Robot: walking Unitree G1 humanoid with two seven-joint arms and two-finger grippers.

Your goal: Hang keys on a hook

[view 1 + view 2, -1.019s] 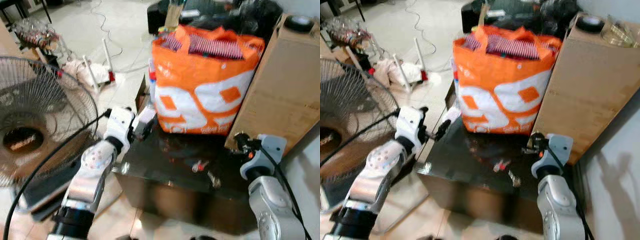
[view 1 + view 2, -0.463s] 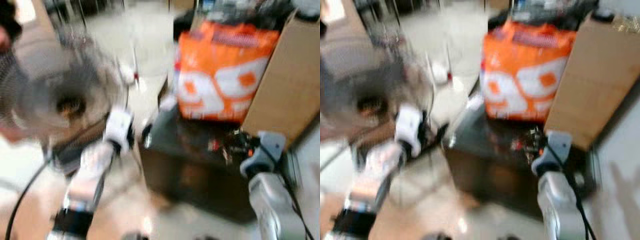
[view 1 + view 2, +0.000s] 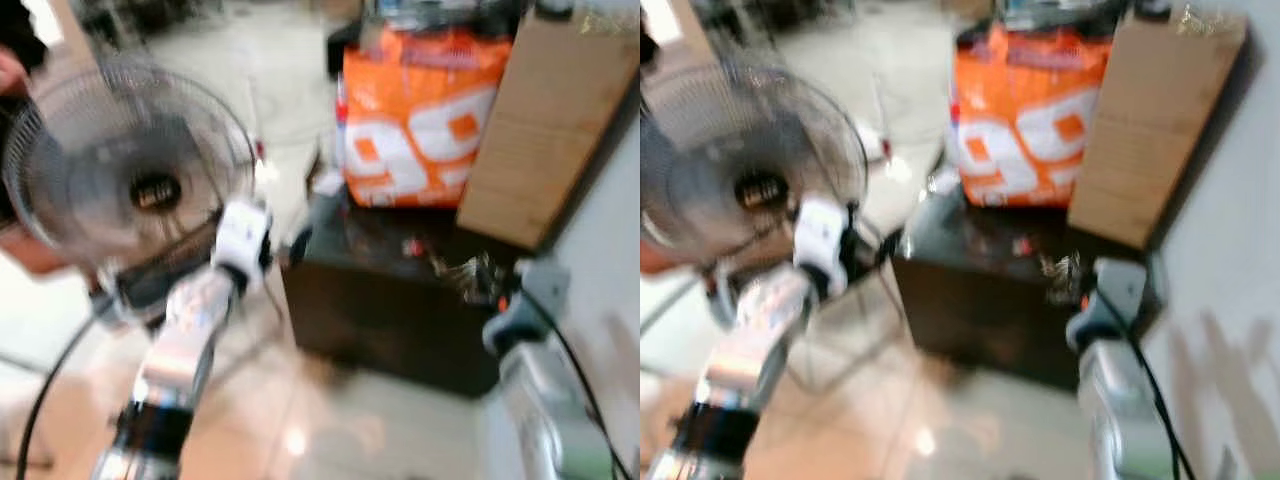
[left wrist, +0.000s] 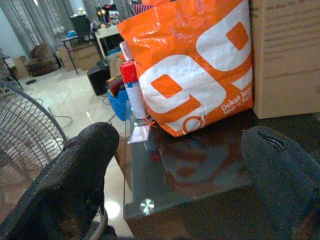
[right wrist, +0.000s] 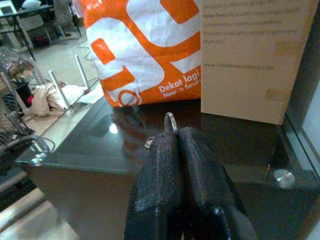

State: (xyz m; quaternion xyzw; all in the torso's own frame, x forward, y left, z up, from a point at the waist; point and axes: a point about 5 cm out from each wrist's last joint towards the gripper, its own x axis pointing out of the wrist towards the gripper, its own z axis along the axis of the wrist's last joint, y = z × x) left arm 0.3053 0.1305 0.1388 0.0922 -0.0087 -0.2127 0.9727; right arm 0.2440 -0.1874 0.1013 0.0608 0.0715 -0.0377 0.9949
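My right gripper (image 5: 176,134) is shut on the keys, whose metal ring (image 5: 170,121) sticks up between the black fingertips. In the blurred eye views the keys (image 3: 468,270) hang as a silvery bunch just in front of that gripper (image 3: 492,292), above the right end of the dark glass-topped table (image 3: 380,310). My left gripper (image 4: 180,142) is open with nothing between its fingers. It is held off the table's left corner (image 3: 298,240).
An orange and white bag (image 3: 420,120) stands at the back of the table, with a tall cardboard box (image 3: 530,130) to its right. A red-capped spray can (image 4: 132,95) stands beside the bag. A large standing fan (image 3: 130,170) is on the floor to the left.
The keys were held a second ago and are still in my shut right gripper. The whole view has pulled back and swung, with heavy blur.
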